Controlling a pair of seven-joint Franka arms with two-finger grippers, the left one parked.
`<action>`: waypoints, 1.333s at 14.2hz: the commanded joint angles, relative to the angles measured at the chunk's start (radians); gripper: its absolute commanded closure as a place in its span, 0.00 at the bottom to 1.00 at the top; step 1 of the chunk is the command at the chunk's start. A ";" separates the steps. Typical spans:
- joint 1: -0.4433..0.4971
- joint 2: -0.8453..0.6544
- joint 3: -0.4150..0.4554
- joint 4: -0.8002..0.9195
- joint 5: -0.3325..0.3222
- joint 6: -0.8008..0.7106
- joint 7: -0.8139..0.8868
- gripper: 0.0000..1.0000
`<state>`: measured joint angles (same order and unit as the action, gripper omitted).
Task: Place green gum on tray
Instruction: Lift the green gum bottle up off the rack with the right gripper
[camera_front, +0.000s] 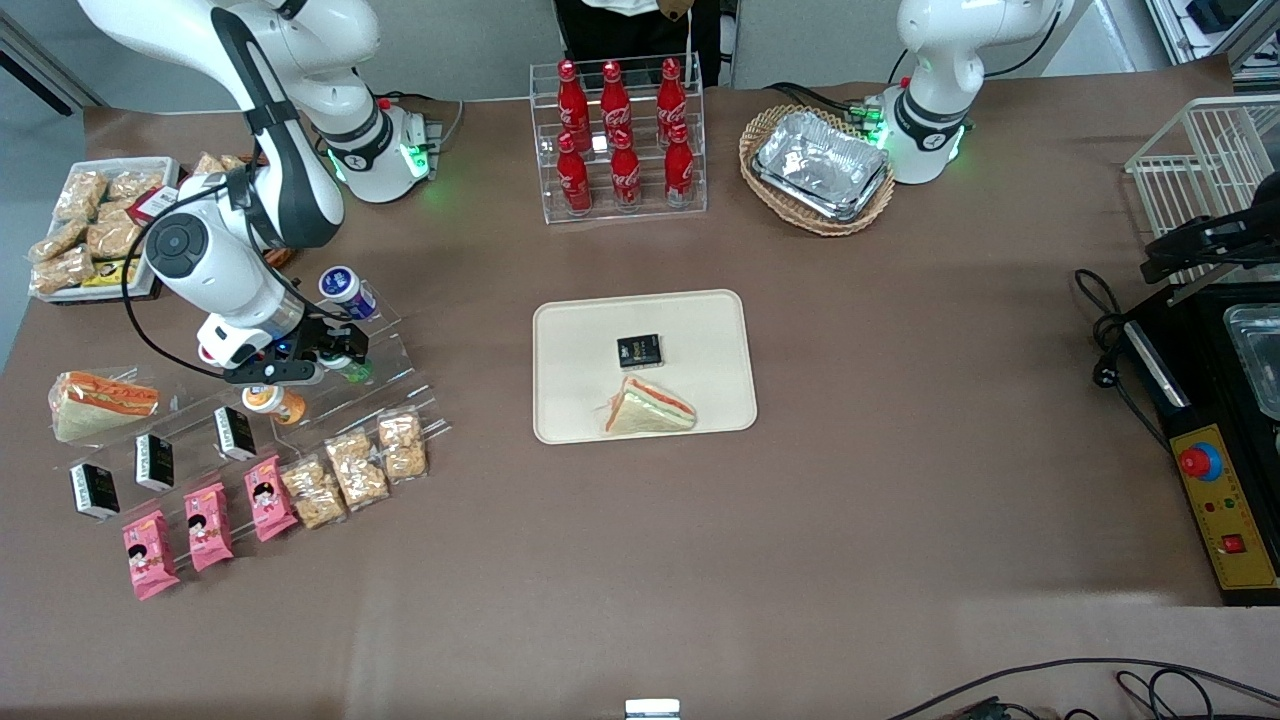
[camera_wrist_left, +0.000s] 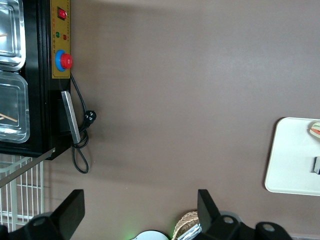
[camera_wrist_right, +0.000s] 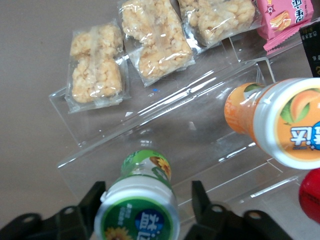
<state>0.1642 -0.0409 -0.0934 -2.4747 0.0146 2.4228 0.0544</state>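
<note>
The green gum (camera_wrist_right: 138, 210) stands tilted on the clear rack (camera_wrist_right: 200, 135), lid up toward the wrist camera. The gripper (camera_wrist_right: 147, 210) has one finger on each side, open, seemingly not squeezing. The tray (camera_front: 700, 330), mid-frame in the front view, holds a sandwich (camera_front: 650, 410) and a black pack (camera_front: 639, 351).

R arm low, pincer (camera_wrist_right: 145, 205) open.

glossy translucent plastic green gum (camera_wrist_right: 142, 200), matt smooth tray (camera_front: 700, 330), crinkled foil trays (camera_front: 822, 165)

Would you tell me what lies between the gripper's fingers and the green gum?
Nothing: in the right wrist view the gripper is open around the green gum, small bare gaps either side.
</note>
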 joint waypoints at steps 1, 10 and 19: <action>0.000 -0.025 -0.009 0.017 -0.015 -0.008 -0.045 0.48; -0.008 0.015 -0.014 0.661 -0.012 -0.771 -0.077 0.48; 0.064 0.092 0.047 0.886 0.145 -0.996 0.161 0.48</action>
<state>0.1676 0.0294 -0.0918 -1.6035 0.1226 1.4402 0.0631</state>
